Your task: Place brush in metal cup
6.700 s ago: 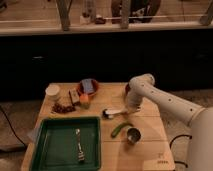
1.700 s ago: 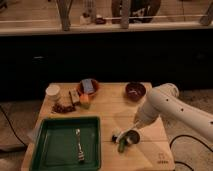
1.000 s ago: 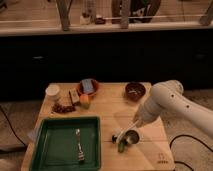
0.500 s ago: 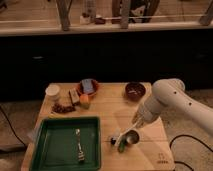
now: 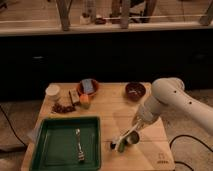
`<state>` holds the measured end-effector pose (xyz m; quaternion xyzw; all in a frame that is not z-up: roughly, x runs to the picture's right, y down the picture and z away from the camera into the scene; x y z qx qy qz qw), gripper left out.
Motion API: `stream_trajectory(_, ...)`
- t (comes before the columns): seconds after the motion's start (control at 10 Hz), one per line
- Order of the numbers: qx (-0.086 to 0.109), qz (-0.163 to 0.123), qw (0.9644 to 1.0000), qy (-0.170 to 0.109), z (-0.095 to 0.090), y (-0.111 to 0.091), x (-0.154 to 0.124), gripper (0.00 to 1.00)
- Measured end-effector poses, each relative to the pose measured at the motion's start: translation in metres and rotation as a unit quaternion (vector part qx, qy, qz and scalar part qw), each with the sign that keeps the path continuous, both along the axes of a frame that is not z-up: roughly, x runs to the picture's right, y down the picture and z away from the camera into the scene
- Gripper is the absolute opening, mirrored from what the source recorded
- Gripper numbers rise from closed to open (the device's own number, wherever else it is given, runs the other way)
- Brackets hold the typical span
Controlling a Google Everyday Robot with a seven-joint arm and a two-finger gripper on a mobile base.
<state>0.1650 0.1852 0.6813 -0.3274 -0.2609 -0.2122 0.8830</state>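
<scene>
My gripper (image 5: pixel 135 127) hangs from the white arm at the right, just above the metal cup (image 5: pixel 133 139), a small shiny cup to the right of the green tray. It is shut on the upper end of the brush (image 5: pixel 123 137). The brush's white handle slants down to the left past the cup's rim, and its black bristle head sits low, left of the cup, close to the table. The brush is outside the cup.
A curved green vegetable (image 5: pixel 121 147) lies against the cup's left side. A green tray (image 5: pixel 52 150) holding a metal fork (image 5: pixel 79 145) is at the front left. A dark reddish-brown bowl (image 5: pixel 135 91), an orange bowl (image 5: pixel 88 87) and a white cup (image 5: pixel 52 91) stand at the back.
My arm's upper body has drifted slightly right and up. The gripper has closed on the brush, lifted it and carried it over to the cup, which stays where it was.
</scene>
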Motion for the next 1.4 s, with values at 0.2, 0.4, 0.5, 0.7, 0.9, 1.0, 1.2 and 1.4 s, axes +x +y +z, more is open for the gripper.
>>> stream_trajectory(0.2, -0.003, 0.005, 1.0000, 0.000, -0.002, -0.001, 0.010, 0.03)
stream_trajectory(0.4, -0.007, 0.009, 0.9999, 0.001, -0.003, -0.002, 0.019, 0.09)
stream_trajectory(0.5, -0.012, 0.009, 0.9999, 0.000, -0.001, -0.003, 0.021, 0.21)
stream_trajectory(0.7, -0.019, 0.007, 0.9998, -0.002, 0.002, -0.004, 0.020, 0.39)
stream_trajectory(0.9, -0.030, 0.004, 0.9995, -0.003, 0.008, -0.002, 0.017, 0.61)
stream_trajectory(1.0, -0.033, 0.002, 0.9995, -0.004, 0.010, -0.002, 0.014, 0.71)
stream_trajectory(1.2, -0.037, -0.001, 0.9993, -0.001, 0.012, -0.001, 0.011, 0.80)
stream_trajectory(1.4, -0.038, -0.002, 0.9993, 0.000, 0.013, 0.000, 0.011, 0.80)
